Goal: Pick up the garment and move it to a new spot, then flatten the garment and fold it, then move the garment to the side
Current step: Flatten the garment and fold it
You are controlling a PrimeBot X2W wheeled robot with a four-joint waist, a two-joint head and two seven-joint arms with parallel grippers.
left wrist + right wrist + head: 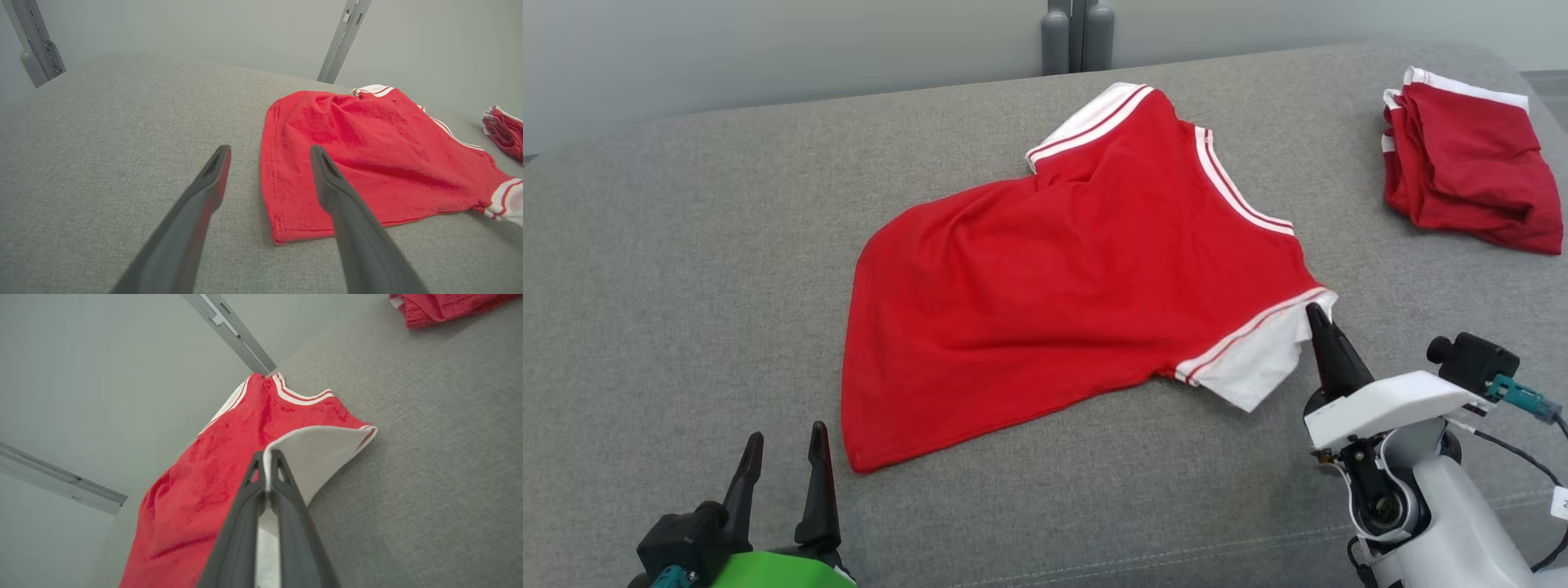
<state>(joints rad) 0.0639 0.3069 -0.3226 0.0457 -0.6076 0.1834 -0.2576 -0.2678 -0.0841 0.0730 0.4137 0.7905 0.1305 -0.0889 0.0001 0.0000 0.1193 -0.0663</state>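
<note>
Left: left gripper [787, 433] hovers low over the grey cloth-covered desk [686, 245]. Its fingers are spread wide and hold nothing. In the left wrist view the near hem corner lies just ahead of the right-hand finger, apart from it.

Centre: red short-sleeved shirt with white sleeves and red-and-white striped trim [1054, 286] lies mid-desk, spread out but not flat. There are broad ripples across the body and a bunched fold under the far sleeve. The hem points to the robot's left, the collar to its right.

Right: right gripper [1315, 312] has its fingers pressed together on the edge of the near white sleeve [1258, 367]. In the right wrist view the cloth is pinched between the tips [267, 453].

Far right: stack of folded red garments with white trim [1470, 163], well apart from the shirt.

Risks (judgement):
- The hold is on the sleeve edge only, so a hard pull may slip the thin pinch free or stretch the sleeve rather than move the body.
- With the hem end unheld, a one-sided pull would likely swing or bunch the shirt and deepen the ripples.
- A long drag rightward could run it into the folded stack.
</note>
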